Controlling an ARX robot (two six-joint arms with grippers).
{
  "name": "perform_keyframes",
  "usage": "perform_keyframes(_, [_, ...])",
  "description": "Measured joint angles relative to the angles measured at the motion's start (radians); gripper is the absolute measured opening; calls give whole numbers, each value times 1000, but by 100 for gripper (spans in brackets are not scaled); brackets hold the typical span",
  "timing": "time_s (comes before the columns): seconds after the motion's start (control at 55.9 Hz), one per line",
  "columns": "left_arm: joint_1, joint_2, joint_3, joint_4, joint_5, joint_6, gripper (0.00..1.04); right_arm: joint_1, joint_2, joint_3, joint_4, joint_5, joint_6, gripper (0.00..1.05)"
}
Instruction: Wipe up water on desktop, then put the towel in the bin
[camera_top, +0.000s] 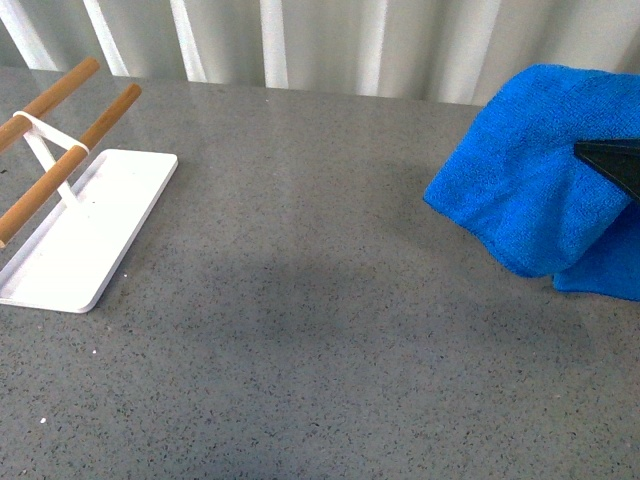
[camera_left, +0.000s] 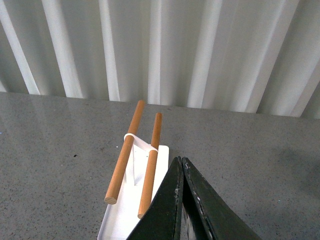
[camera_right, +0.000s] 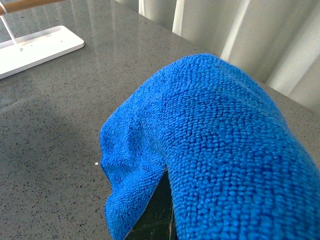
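The bright blue towel (camera_top: 535, 170) hangs at the right edge of the front view, lifted above the grey speckled desktop (camera_top: 320, 300). My right gripper (camera_top: 612, 160) is shut on the towel, only a dark tip showing there. In the right wrist view the towel (camera_right: 220, 145) drapes over the dark fingers (camera_right: 159, 212) and hides most of them. My left gripper (camera_left: 181, 162) is shut with nothing in it, its black fingers pressed together above the desktop (camera_left: 260, 160) beside the white tray. The bin is out of view. No water shows on the desktop.
A flat white tray (camera_top: 85, 235) with two wooden rods (camera_top: 65, 165) stands at the left. It also shows in the left wrist view as the tray (camera_left: 122, 215) just past the fingertips. A white pleated curtain (camera_top: 330, 40) runs behind the desktop's far edge.
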Motion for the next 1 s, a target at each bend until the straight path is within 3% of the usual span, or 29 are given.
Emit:
perform_keyframes(0.591, [0,-319,0,-299,0,0,4,22,0,-3,-2,14,-4,4])
perform_keyframes(1.003, [0,-449,0,-429,0,0,4,27,0,-3,-11,22,-8,4])
